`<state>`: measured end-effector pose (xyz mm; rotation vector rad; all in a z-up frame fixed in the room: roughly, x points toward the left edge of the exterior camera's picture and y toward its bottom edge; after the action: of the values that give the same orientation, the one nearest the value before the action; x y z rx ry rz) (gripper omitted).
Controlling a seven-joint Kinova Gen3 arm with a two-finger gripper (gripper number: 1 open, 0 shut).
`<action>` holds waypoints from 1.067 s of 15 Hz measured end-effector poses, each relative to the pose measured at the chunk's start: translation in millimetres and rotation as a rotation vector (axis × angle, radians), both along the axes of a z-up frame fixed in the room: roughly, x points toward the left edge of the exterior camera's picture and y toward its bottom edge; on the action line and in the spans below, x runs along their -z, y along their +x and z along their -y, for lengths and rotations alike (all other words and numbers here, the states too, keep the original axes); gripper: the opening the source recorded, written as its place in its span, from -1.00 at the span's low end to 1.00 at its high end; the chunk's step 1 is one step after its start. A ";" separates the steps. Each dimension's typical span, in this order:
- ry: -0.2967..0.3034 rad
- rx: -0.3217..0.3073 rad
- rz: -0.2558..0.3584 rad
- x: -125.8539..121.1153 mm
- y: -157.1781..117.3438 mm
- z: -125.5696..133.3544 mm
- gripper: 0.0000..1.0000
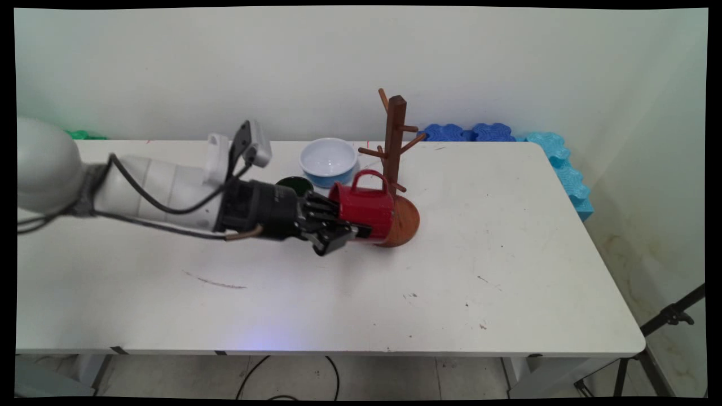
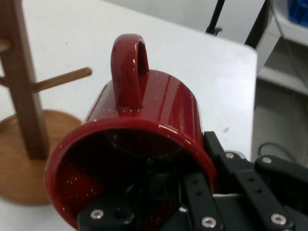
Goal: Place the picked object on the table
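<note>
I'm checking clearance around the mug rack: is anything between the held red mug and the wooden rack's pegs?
Nothing visible is. The gripper holds the red mug by its rim, on its side with the handle up, right beside the wooden rack. The blue bowl and a dark green thing sit behind, off to the side.

Blue-and-white bowl [image 1: 328,162] beside dark green cup [image 1: 295,185]; blue foam [image 1: 507,135] behind.

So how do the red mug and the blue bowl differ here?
The mug is red, held on its side off the table by the tool, handle up, beside the wooden rack. The bowl is blue outside and white inside, upright on the table, untouched, farther back. Both are open vessels near the rack.
</note>
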<state>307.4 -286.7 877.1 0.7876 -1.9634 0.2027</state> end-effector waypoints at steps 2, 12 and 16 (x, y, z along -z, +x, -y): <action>0.006 -0.001 0.053 -8.3 7.6 3.8 -1.00; 0.086 0.005 0.289 -55.3 63.1 25.0 -1.00; 0.117 0.047 0.350 -75.8 76.5 28.0 -1.00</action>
<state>383.9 -314.7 952.9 0.8222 -2.3393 0.2103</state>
